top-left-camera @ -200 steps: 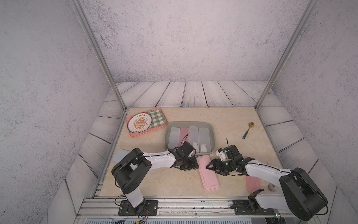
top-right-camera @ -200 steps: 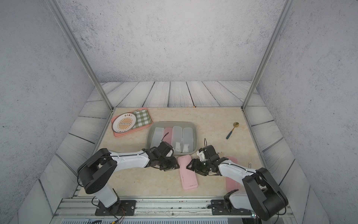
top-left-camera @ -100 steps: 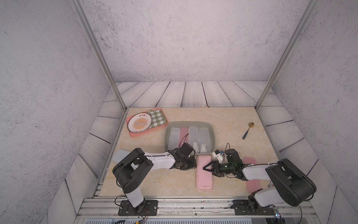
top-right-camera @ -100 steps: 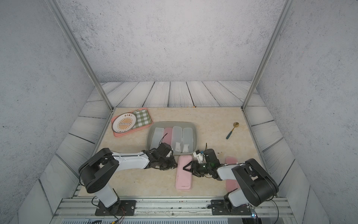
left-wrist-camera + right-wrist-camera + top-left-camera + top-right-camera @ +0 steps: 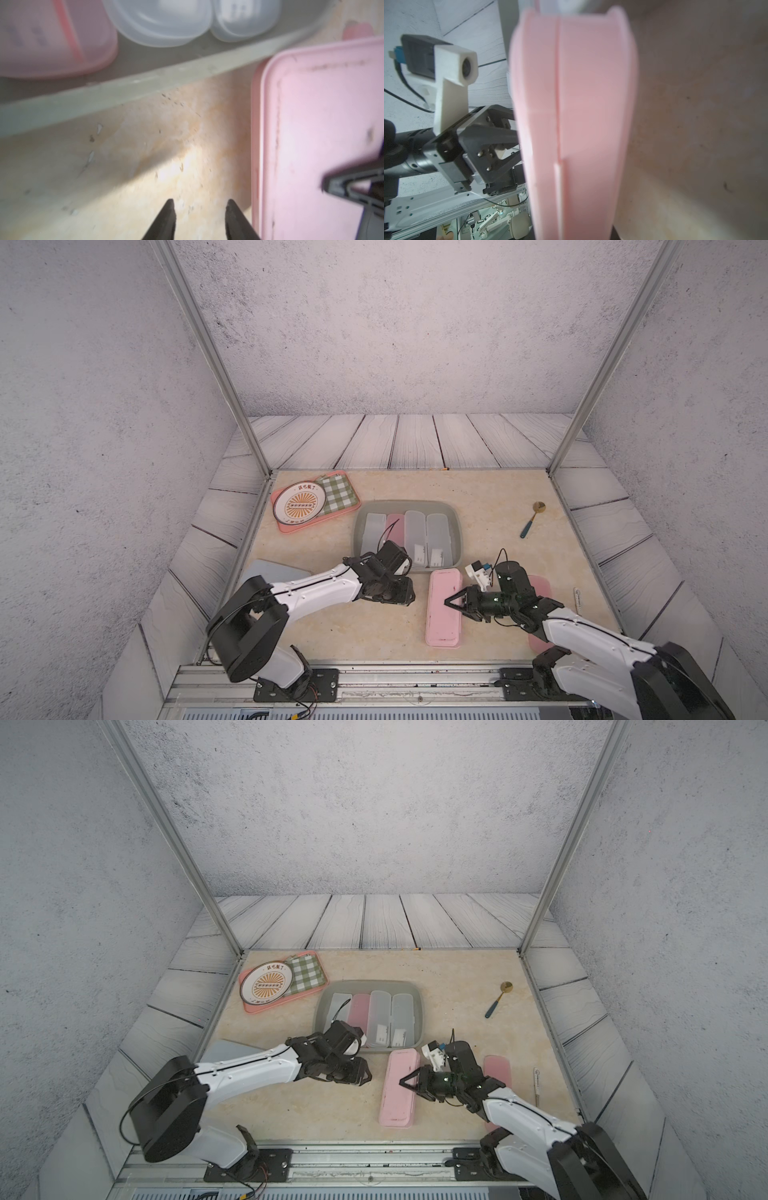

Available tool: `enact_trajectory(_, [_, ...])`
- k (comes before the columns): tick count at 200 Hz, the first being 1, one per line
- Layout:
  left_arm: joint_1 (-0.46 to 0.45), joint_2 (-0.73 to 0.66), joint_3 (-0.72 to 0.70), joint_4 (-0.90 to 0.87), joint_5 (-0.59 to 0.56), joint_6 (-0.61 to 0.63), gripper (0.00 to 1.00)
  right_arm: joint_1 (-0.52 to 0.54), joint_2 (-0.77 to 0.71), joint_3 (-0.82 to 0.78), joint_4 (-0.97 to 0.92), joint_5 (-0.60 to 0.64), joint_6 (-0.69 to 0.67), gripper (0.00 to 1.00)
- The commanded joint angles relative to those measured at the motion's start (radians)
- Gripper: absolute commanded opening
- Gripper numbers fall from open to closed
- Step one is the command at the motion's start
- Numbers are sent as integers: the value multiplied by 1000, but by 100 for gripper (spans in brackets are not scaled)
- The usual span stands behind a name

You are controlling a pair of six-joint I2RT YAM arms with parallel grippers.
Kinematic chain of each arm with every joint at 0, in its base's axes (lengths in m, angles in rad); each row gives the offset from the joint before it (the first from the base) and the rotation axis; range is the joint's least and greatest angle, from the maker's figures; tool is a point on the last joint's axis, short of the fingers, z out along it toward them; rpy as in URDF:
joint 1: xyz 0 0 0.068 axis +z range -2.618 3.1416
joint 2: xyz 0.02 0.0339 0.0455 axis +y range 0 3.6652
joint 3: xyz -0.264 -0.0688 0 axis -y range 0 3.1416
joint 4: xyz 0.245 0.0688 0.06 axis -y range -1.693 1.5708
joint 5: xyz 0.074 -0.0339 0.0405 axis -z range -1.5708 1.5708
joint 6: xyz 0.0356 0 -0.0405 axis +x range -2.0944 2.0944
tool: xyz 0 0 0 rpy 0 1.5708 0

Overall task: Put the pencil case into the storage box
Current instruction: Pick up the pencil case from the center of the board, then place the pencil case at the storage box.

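Both top views: pencil case (image 5: 443, 614) is seen held in right gripper, near left gripper (image 5: 409, 596), outside storage box (image 5: 457, 531) just beyond both

Left wrist: jaws are seen slightly parted, empty

Right wrist: blurred case fills the middle of the frame; grip closed on it

Robot lab test cell, table (image 5: 353, 635) walled by printed grey panels (image 5: 395, 323), aluminium posts (image 5: 218, 373) at its back corners, rail (image 5: 415, 682) along its front.
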Motion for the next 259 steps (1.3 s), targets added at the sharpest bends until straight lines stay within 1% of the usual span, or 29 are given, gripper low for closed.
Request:
enact_trajectory(1, [8,-143,108,-289,-5,231,45,1,-193,104,-226,38,16,0])
enact_trajectory(11, [27,-182,170,-364,-21,332,49,0,-259,143,-264,72,33,0])
enact_trajectory(18, [52,-191,210,-409,-33,417,54,-3,-280,189,-302,92,25,2])
enact_trajectory(32, [155,-204,283,-476,-70,511,65,-5,-247,272,-323,121,12,6])
enact_trajectory(49, [317,-222,363,-511,-76,552,72,-4,-112,382,-301,144,-11,7])
enact_trajectory(70, [468,-251,426,-525,-115,608,83,-2,110,521,-222,131,-47,7])
enact_trajectory(74, [491,-258,430,-522,-131,616,87,-2,156,550,-212,127,-53,7])
enact_trajectory(76, [501,-262,432,-521,-138,619,95,-3,180,565,-209,124,-56,7])
enact_trajectory(77, [508,-264,433,-521,-141,621,98,-2,192,573,-206,122,-58,7])
enact_trajectory(79, [519,-268,433,-521,-149,625,100,-2,213,592,-203,117,-63,7])
enact_trajectory(92, [582,-288,428,-517,-190,665,100,0,378,716,-209,86,-99,6])
enact_trajectory(110, [628,-296,441,-575,-205,780,100,19,578,869,-181,72,-113,4])
enact_trajectory(126, [657,-318,418,-601,-152,876,100,28,736,989,-153,65,-110,4])
enact_trajectory(144, [685,-319,404,-614,-86,901,100,36,902,1115,-153,63,-99,4])
enact_trajectory(163, [687,-318,433,-654,-37,931,99,52,1043,1207,-133,61,-71,4])
enact_trajectory(180, [686,-316,451,-683,56,954,97,63,1137,1263,-105,61,-38,4])
enact_trajectory(192, [686,-310,448,-684,90,956,97,73,1192,1299,-91,57,-19,4])
enact_trajectory(220, [672,-310,451,-676,59,941,96,96,1279,1364,-78,37,9,4])
enact_trajectory(259, [655,-319,457,-676,45,925,96,113,1340,1394,-61,27,34,4])
